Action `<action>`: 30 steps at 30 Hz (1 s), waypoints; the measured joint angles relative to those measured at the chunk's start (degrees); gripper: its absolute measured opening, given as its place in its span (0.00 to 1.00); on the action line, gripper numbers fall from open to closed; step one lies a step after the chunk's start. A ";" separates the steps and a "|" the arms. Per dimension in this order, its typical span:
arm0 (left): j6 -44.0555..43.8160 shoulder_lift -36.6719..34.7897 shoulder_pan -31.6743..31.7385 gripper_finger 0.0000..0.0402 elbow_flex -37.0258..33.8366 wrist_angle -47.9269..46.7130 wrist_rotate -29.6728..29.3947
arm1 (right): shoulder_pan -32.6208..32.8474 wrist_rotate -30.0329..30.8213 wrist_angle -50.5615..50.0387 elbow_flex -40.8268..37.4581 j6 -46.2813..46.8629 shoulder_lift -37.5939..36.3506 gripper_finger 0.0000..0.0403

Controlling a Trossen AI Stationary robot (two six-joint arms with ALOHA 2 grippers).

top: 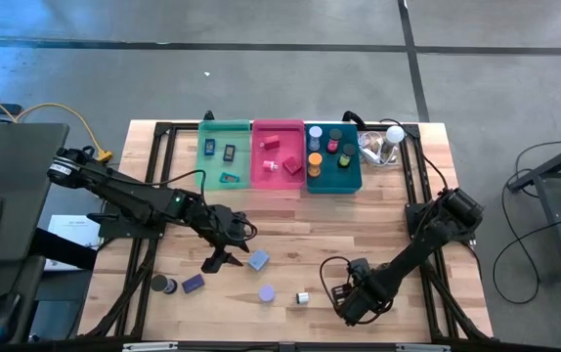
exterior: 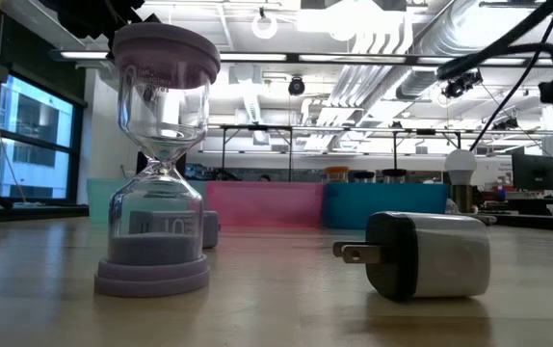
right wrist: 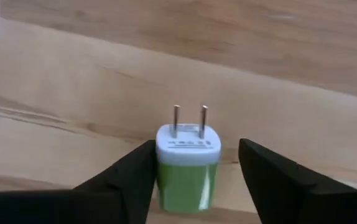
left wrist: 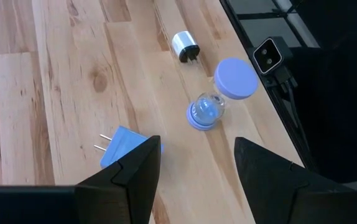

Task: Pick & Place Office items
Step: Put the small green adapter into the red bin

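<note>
My left gripper (top: 220,260) (left wrist: 197,149) hovers open over the table's near middle. A blue plug adapter (left wrist: 124,148) (top: 258,260) lies beside one fingertip. Farther on, a lavender hourglass (left wrist: 219,99) (top: 267,292) (exterior: 159,164) stands upright, and a white-and-black charger (left wrist: 185,45) (top: 302,297) (exterior: 421,253) lies on its side. My right gripper (top: 351,303) (right wrist: 197,149) is low at the near right, open around a green-and-white charger (right wrist: 188,168) whose prongs point away from the wrist. In the high view that charger is hidden under the gripper. My right gripper has one finger (right wrist: 138,171) right beside the green charger's side (right wrist: 161,174), and the other finger (right wrist: 265,171) stands apart from it. I cannot tell whether the near finger touches it.
Green (top: 224,129), pink (top: 278,127) and teal (top: 359,156) bins stand in a row at the far edge, holding small items. A white bulb with clear plastic (top: 390,137) sits to their right. A dark purple block (top: 194,284) and a small hourglass (top: 163,285) lie near left.
</note>
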 joint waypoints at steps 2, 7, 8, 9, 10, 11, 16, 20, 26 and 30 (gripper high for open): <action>0.11 0.00 0.00 0.50 0.00 0.00 0.00 | -0.24 -0.05 1.36 0.02 -1.18 0.97 0.50; 0.05 0.00 0.00 0.50 0.00 -0.02 0.02 | -1.02 -0.91 3.65 0.20 -3.64 2.24 0.36; -0.07 0.00 0.00 0.50 0.00 -0.01 0.02 | -1.22 -1.37 3.81 0.22 -3.78 2.31 0.33; -0.10 0.00 0.00 0.50 0.00 -0.02 0.02 | -1.42 -1.87 3.93 0.20 -4.38 2.32 0.30; -0.11 -0.02 0.00 0.50 0.00 -0.02 0.02 | -1.72 -2.23 4.01 0.18 -4.88 2.33 0.30; -0.11 -0.02 0.00 0.50 0.00 -0.02 0.02 | -1.91 -2.44 4.15 0.13 -5.53 2.34 0.30; -0.15 -0.02 0.00 0.50 0.00 -0.02 0.02 | -2.66 -3.10 4.27 0.11 -8.05 2.44 0.30; -0.23 -0.02 0.00 0.50 0.02 -0.02 0.02 | -2.91 -2.58 4.38 0.11 -9.44 2.46 0.30; 0.00 -0.02 0.00 0.50 0.02 -0.02 0.03 | -2.82 1.36 5.03 0.00 -11.59 1.72 0.30; 0.15 -0.02 0.00 0.50 0.02 -0.04 0.02 | -3.03 8.70 6.78 -0.09 -13.65 0.35 0.30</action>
